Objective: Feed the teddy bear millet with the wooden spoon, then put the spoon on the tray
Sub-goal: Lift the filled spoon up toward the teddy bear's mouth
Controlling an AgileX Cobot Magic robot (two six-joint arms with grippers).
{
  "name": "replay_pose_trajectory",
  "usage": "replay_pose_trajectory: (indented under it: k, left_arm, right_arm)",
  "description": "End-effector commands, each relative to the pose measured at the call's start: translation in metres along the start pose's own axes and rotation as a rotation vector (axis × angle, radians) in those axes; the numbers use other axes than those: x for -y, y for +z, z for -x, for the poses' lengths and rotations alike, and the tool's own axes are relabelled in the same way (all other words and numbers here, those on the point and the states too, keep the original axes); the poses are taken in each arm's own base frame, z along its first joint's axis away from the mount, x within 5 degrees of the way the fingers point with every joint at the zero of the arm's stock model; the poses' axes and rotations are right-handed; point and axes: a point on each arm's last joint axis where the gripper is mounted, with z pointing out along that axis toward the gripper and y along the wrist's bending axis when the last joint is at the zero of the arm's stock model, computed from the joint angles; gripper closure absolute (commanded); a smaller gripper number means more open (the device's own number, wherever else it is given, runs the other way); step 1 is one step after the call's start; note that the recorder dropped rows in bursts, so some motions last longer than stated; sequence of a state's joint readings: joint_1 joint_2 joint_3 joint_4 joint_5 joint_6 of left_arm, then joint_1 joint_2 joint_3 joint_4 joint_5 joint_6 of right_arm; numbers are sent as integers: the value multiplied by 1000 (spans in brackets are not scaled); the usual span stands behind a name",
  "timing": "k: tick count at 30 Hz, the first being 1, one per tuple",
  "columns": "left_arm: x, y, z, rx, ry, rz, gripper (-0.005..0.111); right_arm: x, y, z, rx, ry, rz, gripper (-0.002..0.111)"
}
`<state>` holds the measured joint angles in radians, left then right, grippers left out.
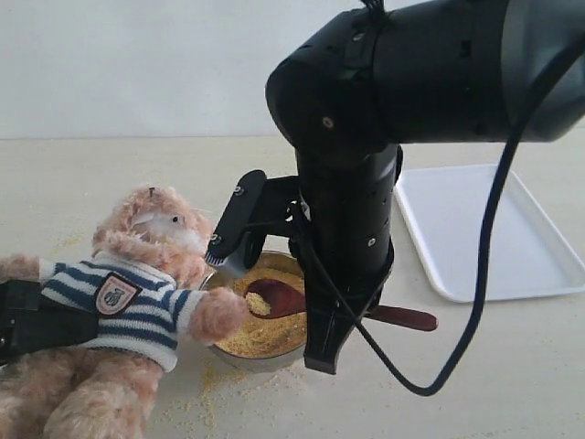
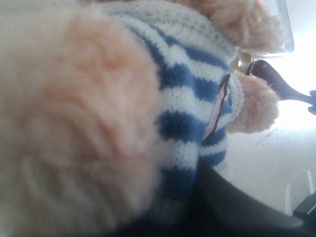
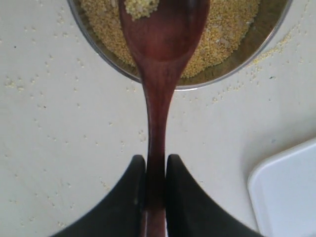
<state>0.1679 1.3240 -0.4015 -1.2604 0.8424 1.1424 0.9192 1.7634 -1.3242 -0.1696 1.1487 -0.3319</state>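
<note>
Right claw [image 3: 156,163] pinches wooden spoon [image 3: 159,89] handle. Spoon head over steel bowl [image 1: 260,359], small millet [image 3: 141,7] clump aboard. Teddy bear [image 1: 137,293] beside bowl, paw at rim. Keep spoon level, lift slowly toward muzzle. Left claw [image 1: 32,322] on bear, far side from bowl; grip: cannot tell.

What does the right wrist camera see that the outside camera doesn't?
Only the right wrist view shows the right gripper pinching the spoon by its handle; in the outside view the arm hides that grip. Only the outside view shows the teddy bear, its paw by the bowl. Both show the spoon holding a little millet over the bowl, loose grains on the table, and the white tray.
</note>
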Motion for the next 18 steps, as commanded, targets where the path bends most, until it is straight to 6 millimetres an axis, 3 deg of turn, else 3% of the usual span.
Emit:
replay_pose_trajectory:
  k: [1,12,18]
  left_arm:
    - [5,-1,1,-9,-20,-44,102]
    - [1,0,-1,17,-77,-23,102]
    - [-1,1,-2,38,-111,-1,102]
  right_arm:
    - [1,-7,-2,24,-3,-6,109]
    - [5,-8,6,106,51,-47,109]
    - [5,-8,2,68,39,-49,109]
